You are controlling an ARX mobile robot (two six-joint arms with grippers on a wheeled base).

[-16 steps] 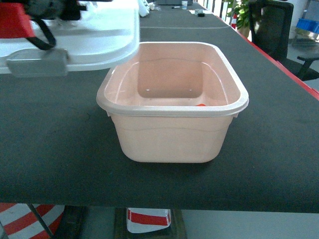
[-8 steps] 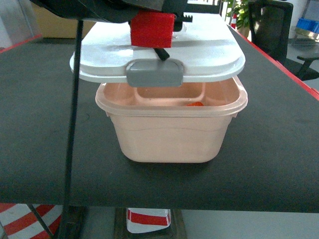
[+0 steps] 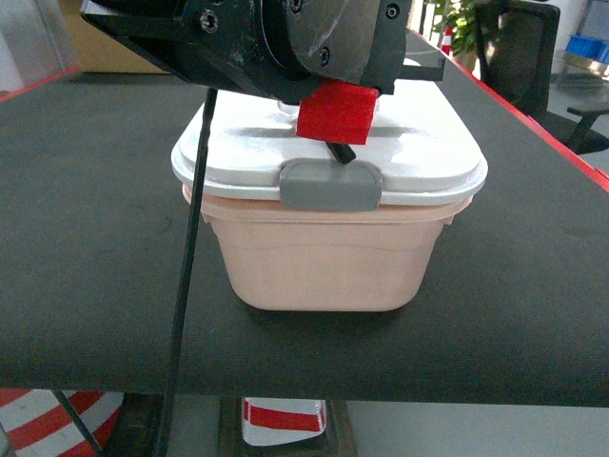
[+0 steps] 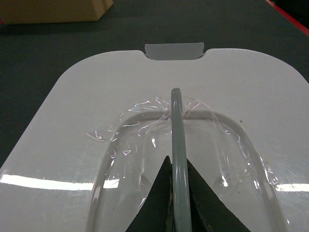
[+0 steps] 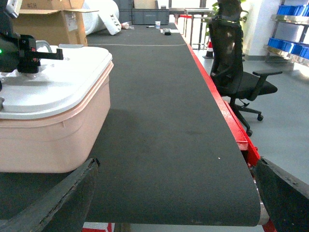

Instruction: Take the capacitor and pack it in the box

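The pale pink box (image 3: 324,262) stands on the black table mat, and its white lid (image 3: 419,157) lies across its rim with a grey latch (image 3: 329,187) facing me. My left gripper (image 3: 335,150) hangs right over the lid. In the left wrist view, the left gripper (image 4: 176,168) is shut on the lid's grey handle (image 4: 175,116), well short of the far latch (image 4: 175,50). My right gripper (image 5: 169,195) is open and holds nothing, low over the mat to the right of the box (image 5: 53,140). The capacitor is hidden under the lid.
A brown cardboard carton (image 5: 48,21) stands behind the box. A black office chair (image 5: 236,72) is beyond the table's red right edge (image 5: 217,101). Blue bins (image 5: 292,9) sit on a shelf at far right. A red-white striped post (image 3: 281,419) shows below the front edge.
My left gripper brought the lid from the upper left over the box and lowered it onto the rim. The box's inside, with an orange part showing, is now covered.
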